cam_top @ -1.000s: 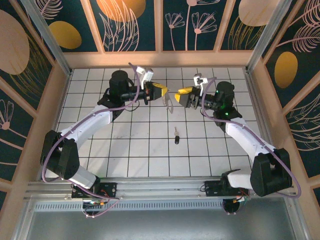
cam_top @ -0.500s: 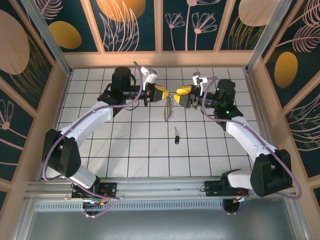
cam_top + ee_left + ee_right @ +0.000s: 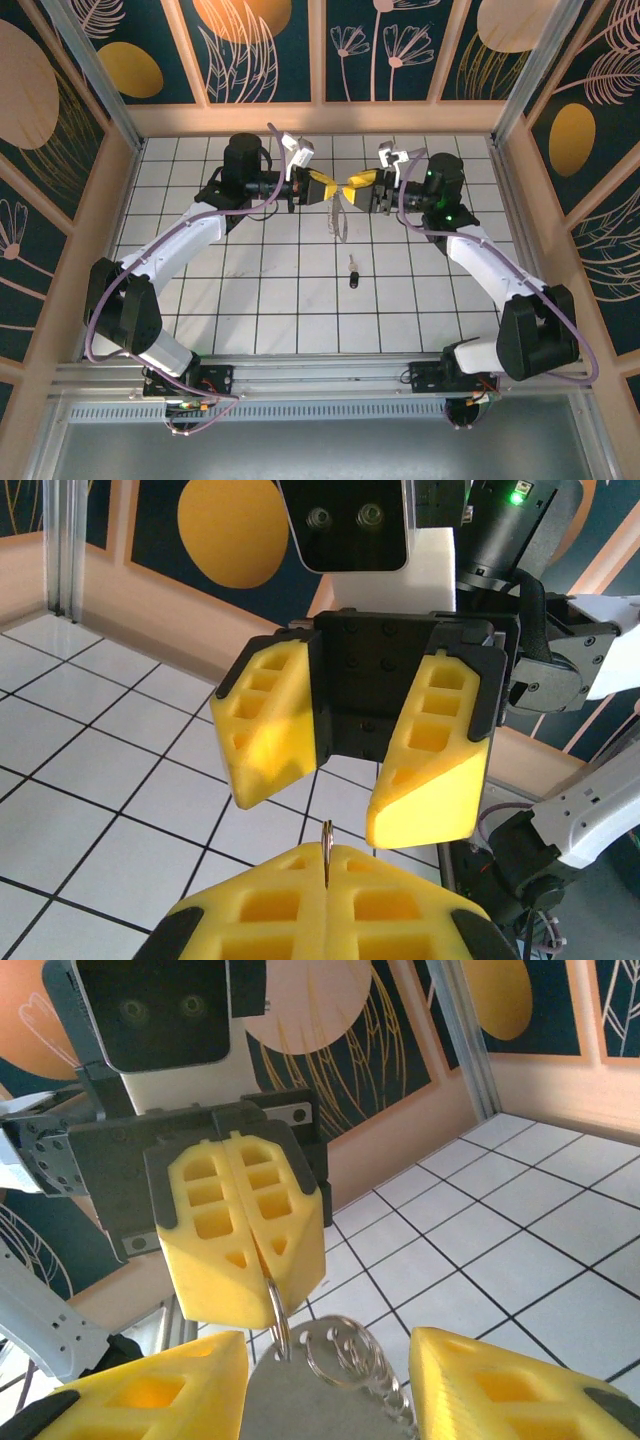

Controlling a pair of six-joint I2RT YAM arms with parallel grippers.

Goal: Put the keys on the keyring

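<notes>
- At far centre, the keyring (image 3: pixel 277 1312) is clamped in the closed left gripper (image 3: pixel 328 187) — hanging below it.
- Right gripper (image 3: pixel 356 188) jaws are set part-open, flanking it — nothing gripped.

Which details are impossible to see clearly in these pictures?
- Top view: keyring too small to tell what hangs on it.
- Left wrist view: left gripper hides most of the keyring.
- Right wrist view: bottom edge cuts off the flat metal piece.
</notes>
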